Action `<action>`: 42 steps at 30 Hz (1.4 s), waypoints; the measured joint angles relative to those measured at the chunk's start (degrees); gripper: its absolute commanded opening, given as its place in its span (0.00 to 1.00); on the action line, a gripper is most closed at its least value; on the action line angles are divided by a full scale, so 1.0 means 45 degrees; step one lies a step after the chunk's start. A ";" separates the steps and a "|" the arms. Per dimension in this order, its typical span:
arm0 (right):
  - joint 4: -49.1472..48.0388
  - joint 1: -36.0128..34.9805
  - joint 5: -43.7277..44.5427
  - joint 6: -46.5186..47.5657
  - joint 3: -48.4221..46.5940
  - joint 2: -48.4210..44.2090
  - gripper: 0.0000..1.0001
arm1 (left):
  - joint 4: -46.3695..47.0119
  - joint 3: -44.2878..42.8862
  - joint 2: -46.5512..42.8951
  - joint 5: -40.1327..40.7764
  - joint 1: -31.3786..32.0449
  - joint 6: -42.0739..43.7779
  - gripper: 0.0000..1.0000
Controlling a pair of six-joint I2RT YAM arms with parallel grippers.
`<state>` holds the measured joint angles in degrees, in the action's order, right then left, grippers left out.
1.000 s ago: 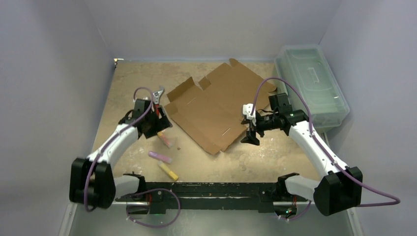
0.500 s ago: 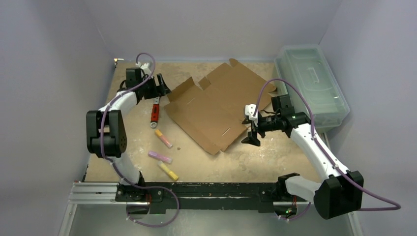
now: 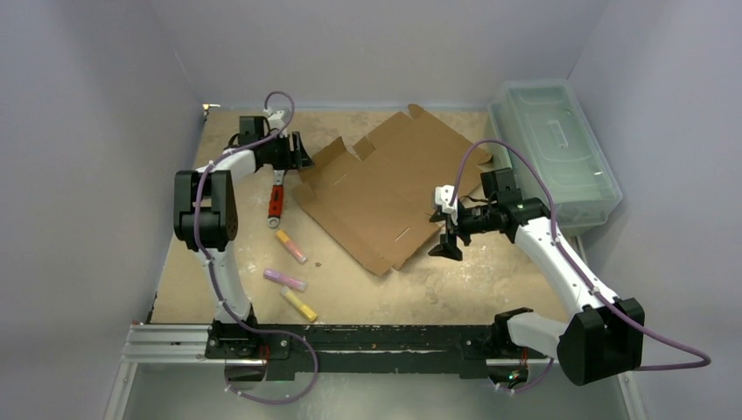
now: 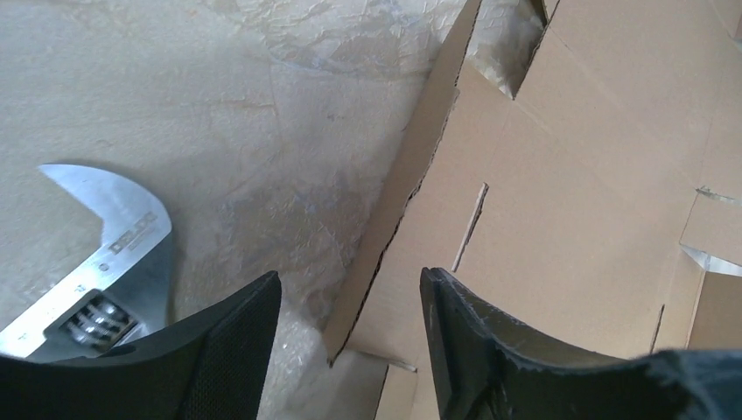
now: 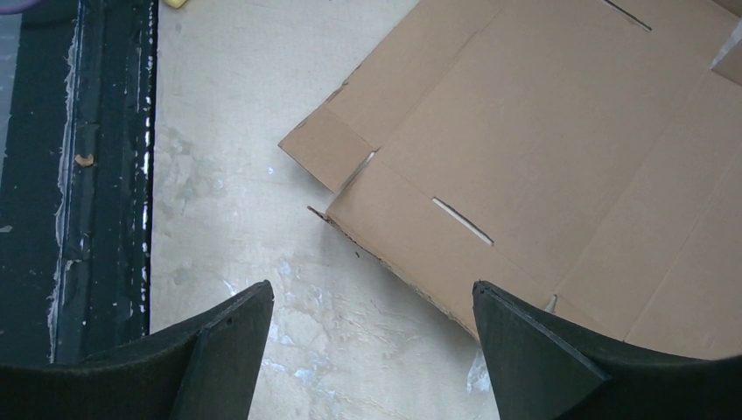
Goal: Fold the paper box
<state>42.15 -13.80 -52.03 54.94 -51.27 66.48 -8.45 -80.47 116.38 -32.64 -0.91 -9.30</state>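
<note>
Box (image 3: 385, 188) lies flat and unfolded mid worktop (image 3: 490, 280); left fingers (image 4: 236, 350), parted, bracket its left flap edge without gripping, and right fingers (image 5: 525, 359), spread wide and empty, hover over its near right edge.

wrench (image 3: 277, 194) left, paper box (image 3: 385, 192) centre (bin (image 3: 553, 149) right)

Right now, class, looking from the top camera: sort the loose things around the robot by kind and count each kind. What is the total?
Cardboard box: 1
Wrench: 1
Plastic bin: 1
Small sticks: 3 (yellow-and-pink stick, pink stick, yellow stick)
Total: 6
</note>
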 measured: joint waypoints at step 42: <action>0.2526 0.0675 0.0005 0.0923 -0.5377 0.1545 0.91 | -0.0738 0.3551 -0.9170 0.4595 0.3167 0.7193 0.00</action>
<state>53.52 -10.76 -52.01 59.09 -75.46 73.43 -11.77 -64.49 75.11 -11.97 13.34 23.07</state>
